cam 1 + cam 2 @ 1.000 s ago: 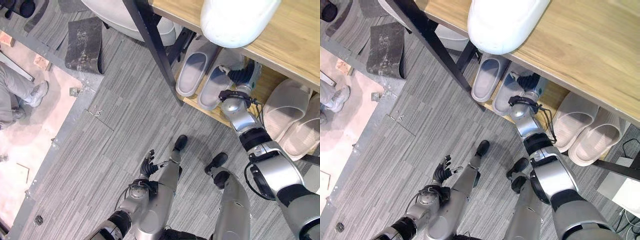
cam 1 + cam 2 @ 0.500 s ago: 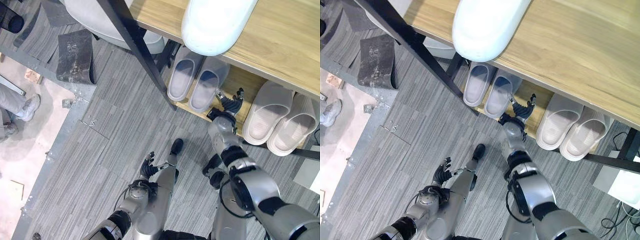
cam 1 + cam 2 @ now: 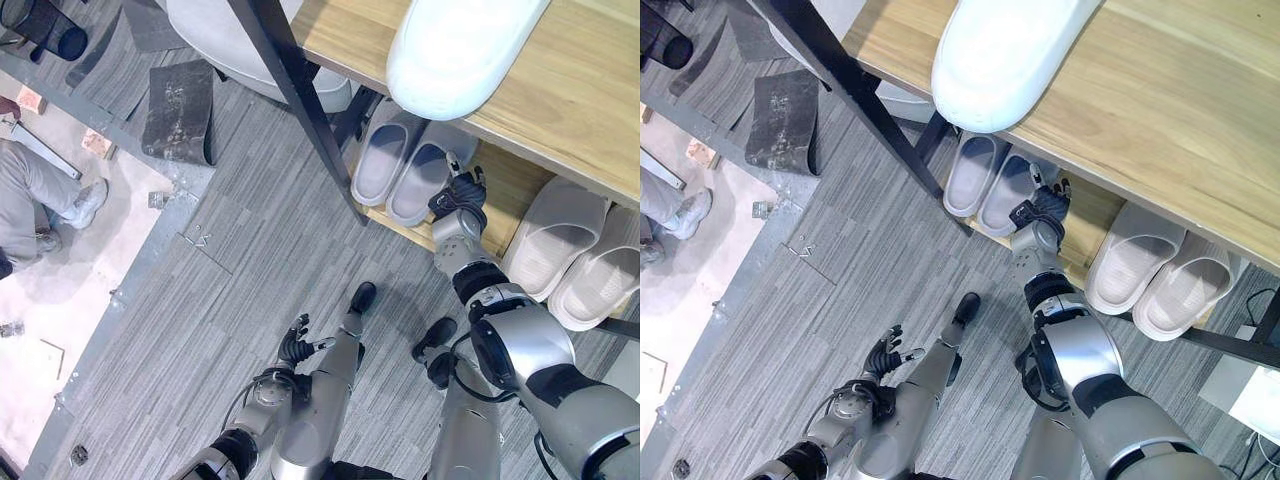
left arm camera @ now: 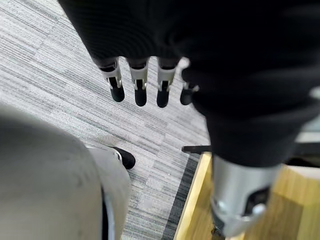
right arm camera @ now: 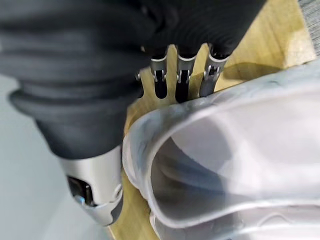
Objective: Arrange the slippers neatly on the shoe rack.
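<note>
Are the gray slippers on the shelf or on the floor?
On the shelf: the gray slippers sit side by side on the shoe rack's lower board.

The top board (image 3: 560, 80) of the shoe rack covers the toes of the grey slippers (image 3: 405, 165) and the toes of the cream slippers (image 3: 580, 245) on the low shelf (image 3: 505, 185). The right hand (image 3: 458, 195) sits at the side of one grey slipper, and its fingertips (image 5: 176, 92) go down behind the slipper's edge. A big white thing (image 3: 460, 45) on the top board is cut off by the picture's top edge. A person's leg (image 3: 40, 195) is cut off at the left edge.
</note>
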Controlling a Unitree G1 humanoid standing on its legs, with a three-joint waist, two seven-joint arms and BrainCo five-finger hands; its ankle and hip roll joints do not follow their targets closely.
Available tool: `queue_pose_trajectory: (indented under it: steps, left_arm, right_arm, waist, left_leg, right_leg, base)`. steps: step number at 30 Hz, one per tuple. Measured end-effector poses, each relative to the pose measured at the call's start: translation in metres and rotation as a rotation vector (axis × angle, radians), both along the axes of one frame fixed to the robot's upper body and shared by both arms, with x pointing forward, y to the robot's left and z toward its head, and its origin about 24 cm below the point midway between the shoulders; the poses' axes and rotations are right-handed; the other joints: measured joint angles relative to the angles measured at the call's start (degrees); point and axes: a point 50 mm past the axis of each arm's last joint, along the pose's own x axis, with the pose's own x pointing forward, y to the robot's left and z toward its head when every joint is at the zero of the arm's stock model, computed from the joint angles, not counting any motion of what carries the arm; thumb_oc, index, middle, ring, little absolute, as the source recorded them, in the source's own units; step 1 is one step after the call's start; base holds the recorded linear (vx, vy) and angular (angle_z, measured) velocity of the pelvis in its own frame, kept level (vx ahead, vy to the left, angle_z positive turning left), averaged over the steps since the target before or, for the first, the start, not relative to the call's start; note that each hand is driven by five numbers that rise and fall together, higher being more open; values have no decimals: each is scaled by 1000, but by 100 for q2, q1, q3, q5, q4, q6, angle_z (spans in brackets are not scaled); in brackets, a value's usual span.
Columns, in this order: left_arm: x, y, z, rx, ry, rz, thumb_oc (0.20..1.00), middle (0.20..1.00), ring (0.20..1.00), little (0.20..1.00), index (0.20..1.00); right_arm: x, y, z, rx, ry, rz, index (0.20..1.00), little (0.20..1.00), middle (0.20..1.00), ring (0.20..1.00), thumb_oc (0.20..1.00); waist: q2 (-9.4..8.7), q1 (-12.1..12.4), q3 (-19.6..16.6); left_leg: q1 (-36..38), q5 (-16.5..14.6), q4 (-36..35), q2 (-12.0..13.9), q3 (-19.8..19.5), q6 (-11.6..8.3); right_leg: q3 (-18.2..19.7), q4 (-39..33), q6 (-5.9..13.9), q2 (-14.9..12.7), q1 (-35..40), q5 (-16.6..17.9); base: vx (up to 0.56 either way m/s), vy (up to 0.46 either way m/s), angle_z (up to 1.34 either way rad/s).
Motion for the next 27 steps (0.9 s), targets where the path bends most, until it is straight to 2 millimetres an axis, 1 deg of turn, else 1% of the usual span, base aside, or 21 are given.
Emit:
queue_pose_trajectory:
  steps: [4,6,7,8,11,12,13,14,15,16,17,18,19,20,21,22,23,24,25,26,27]
  left_arm:
    - [-1,3,-3,0,14,17,1000,1000,1000,1000,1000]
    - [-2,3,-4,-1,21,19,1000,1000,1000,1000,1000]
    - [-2,3,-4,-1,22,21,1000,1000,1000,1000,1000]
    - [-3,4,-6,-3,30,27,1000,1000,1000,1000,1000]
    - [-8,6,-9,3,48,31,1000,1000,1000,1000,1000]
    - [-17,8,-16,-1,81,47,1000,1000,1000,1000,1000]
    - [-17,10,-17,1,89,57,1000,1000,1000,1000,1000]
    - [-19,12,-20,-1,104,68,1000,1000,1000,1000,1000]
    - [-24,14,-24,6,121,75,1000,1000,1000,1000,1000]
    - [-27,17,-26,11,132,81,1000,1000,1000,1000,1000]
    - [-36,22,-32,19,168,97,1000,1000,1000,1000,1000]
    - [-40,24,-35,29,180,96,1000,1000,1000,1000,1000]
    - [-49,30,-40,28,213,120,1000,1000,1000,1000,1000]
    - [-53,32,-42,29,231,125,1000,1000,1000,1000,1000]
    - [-56,34,-43,33,239,124,1000,1000,1000,1000,1000]
    - [-54,34,-42,37,234,112,1000,1000,1000,1000,1000]
    - [-54,35,-42,44,230,108,1000,1000,1000,1000,1000]
    - [-50,36,-40,68,220,92,1000,1000,1000,1000,1000]
    - [-52,40,-41,84,226,88,1000,1000,1000,1000,1000]
    - [-50,41,-39,104,215,69,1000,1000,1000,1000,1000]
    - [-45,42,-33,131,175,30,1000,1000,1000,1000,1000]
  right_arm:
    - [1,-8,0,-99,18,36,1000,1000,1000,1000,1000]
    - [1,-18,-1,-281,52,59,1000,1000,1000,1000,1000]
    - [0,-23,0,-326,55,54,1000,1000,1000,1000,1000]
    - [-2,-27,-5,-398,75,58,1000,1000,1000,1000,1000]
    - [-6,-33,-18,-491,134,65,1000,1000,1000,1000,1000]
    - [-14,-37,-44,-571,240,87,1000,1000,1000,1000,1000]
    - [-17,-42,-51,-596,278,89,1000,1000,1000,1000,1000]
    - [-22,-47,-63,-669,320,109,1000,1000,1000,1000,1000]
    - [-30,-52,-80,-698,394,122,1000,1000,1000,1000,1000]
    - [-36,-55,-90,-704,431,128,1000,1000,1000,1000,1000]
    - [-54,-60,-119,-733,512,155,1000,1000,1000,1000,1000]
    - [-65,-59,-136,-728,557,180,1000,1000,1000,1000,1000]
    - [-81,-51,-156,-709,565,229,1000,1000,1000,1000,1000]
    - [-91,-43,-169,-696,578,273,1000,1000,1000,1000,1000]
    - [-100,-36,-180,-691,602,314,1000,1000,1000,1000,1000]
    - [-115,-22,-195,-685,603,386,1000,1000,1000,1000,1000]
    - [-121,-18,-199,-684,594,415,1000,1000,1000,1000,1000]
    - [-140,1,-207,-706,544,533,1000,1000,1000,1000,1000]
    - [-150,13,-213,-721,524,608,1000,1000,1000,1000,1000]
    - [-158,21,-217,-726,518,671,1000,1000,1000,1000,1000]
    - [-168,27,-207,-707,425,710,1000,1000,1000,1000,1000]
  waist:
    - [2,15,0]
    - [10,50,-5]
    - [11,30,-7]
    - [15,53,-9]
    - [6,-2,-49]
    - [-69,-62,-322]
    - [-79,-122,-347]
    - [-77,-93,-372]
    - [-98,-103,-461]
    - [-120,-115,-535]
    - [-195,-138,-709]
    - [-236,-140,-788]
    - [-325,-215,-947]
    - [-382,-261,-1081]
    - [-423,-307,-1184]
    - [-442,-415,-1216]
    - [-453,-412,-1250]
    - [-506,-519,-1280]
    - [-547,-551,-1347]
    - [-588,-628,-1444]
    - [-589,-642,-1481]
  left_leg:
    - [62,15,-8,20,5,18]
    - [165,-27,-82,25,-1,35]
    - [195,-23,-99,32,1,40]
    - [300,-15,-167,51,-1,49]
    - [507,-14,-286,73,0,60]
    - [589,48,-417,88,13,128]
    - [675,54,-473,95,19,131]
    - [878,155,-631,132,13,121]
    - [1030,162,-731,168,3,113]
    - [1088,169,-761,180,7,120]
    - [1378,100,-950,224,8,105]
    - [1480,187,-996,224,24,150]
    - [1644,155,-1091,261,42,144]
    - [1694,151,-1141,287,60,146]
    - [1705,149,-1154,307,104,146]
    - [1852,141,-1246,364,166,151]
    - [1895,142,-1267,384,184,151]
    - [2087,111,-1326,443,260,117]
    - [2174,110,-1341,463,346,119]
    - [2249,71,-1377,513,495,112]
    - [2326,57,-1455,564,611,137]
  right_leg:
    - [0,-28,-24,0,51,2]
    - [-8,-57,17,-1,131,-24]
    - [-10,-91,40,7,166,-24]
    - [-27,-175,56,38,288,-3]
    - [-29,-308,71,81,504,6]
    - [-32,-431,131,102,557,55]
    - [-32,-475,142,121,630,70]
    - [-67,-619,120,153,836,140]
    - [-115,-745,129,200,1015,174]
    - [-134,-823,163,224,1091,182]
    - [-180,-1028,230,272,1390,179]
    - [-172,-1076,188,308,1486,243]
    - [-187,-1276,228,347,1683,246]
    - [-174,-1395,240,402,1744,276]
    - [-171,-1458,242,431,1767,304]
    - [-158,-1678,255,531,1952,397]
    - [-151,-1774,255,572,2009,455]
    - [-118,-1993,272,658,2231,513]
    - [-78,-2117,265,701,2337,556]
    - [18,-2245,304,766,2397,579]
    - [126,-2363,308,835,2431,634]
  base:
    - [0,0,0]
    - [0,0,0]
    - [33,10,-2]
    - [0,0,0]
    - [41,-8,-2]
    - [85,-26,-2]
    - [124,-30,-3]
    - [-12,37,1]
    - [94,-22,0]
    - [43,10,-1]
    - [97,-33,-1]
    - [32,18,-2]
    - [74,-34,-8]
    - [97,-58,-12]
    - [141,-81,-20]
    - [127,-70,-18]
    - [103,-46,-28]
    - [42,-30,-28]
    - [38,-17,-43]
    - [67,-27,-47]
    - [62,-27,-50]
